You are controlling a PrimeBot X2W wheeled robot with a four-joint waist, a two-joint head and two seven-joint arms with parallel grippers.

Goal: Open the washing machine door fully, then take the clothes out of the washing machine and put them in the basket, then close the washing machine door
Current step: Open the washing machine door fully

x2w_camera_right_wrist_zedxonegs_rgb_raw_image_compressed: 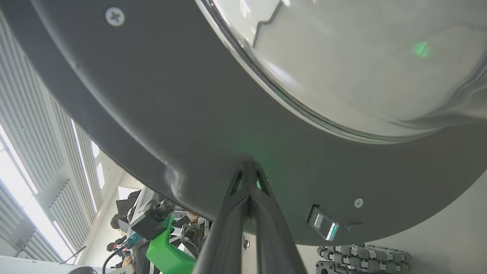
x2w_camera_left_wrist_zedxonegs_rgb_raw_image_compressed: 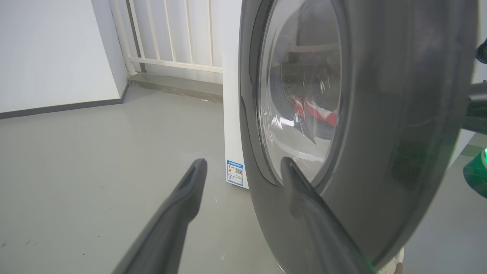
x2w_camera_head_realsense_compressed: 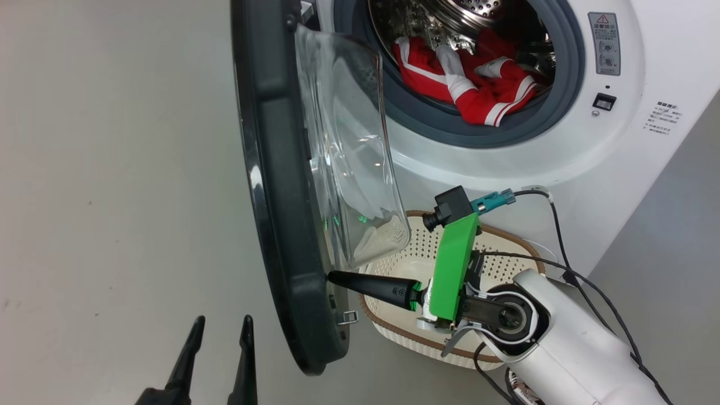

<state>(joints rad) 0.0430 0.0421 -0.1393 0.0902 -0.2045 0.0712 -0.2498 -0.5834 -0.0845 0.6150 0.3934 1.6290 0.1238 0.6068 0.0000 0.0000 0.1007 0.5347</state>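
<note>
Door (x2w_camera_head_realsense_compressed: 270, 185) x1 – ajar | basket (x2w_camera_head_realsense_compressed: 410, 253) x1 | L pincer (x2w_camera_head_realsense_compressed: 223, 318) splayed | R pincer (x2w_camera_head_realsense_compressed: 331, 275) clenched – tip at door

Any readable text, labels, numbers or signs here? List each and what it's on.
No words or numbers can be read.
Grey label on the washing machine front: red warning triangle, print too small.
Printed lines to its lower right: too small.
Blue sticker low on the machine's side: print blurred.

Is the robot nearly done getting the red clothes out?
Not nearly. Done: the washing machine door stands partly open. In hand: the shut right gripper touches its inner rim, probably pushing it wider. Left: the clothes lie in the drum, none in the basket; door closing comes last.
</note>
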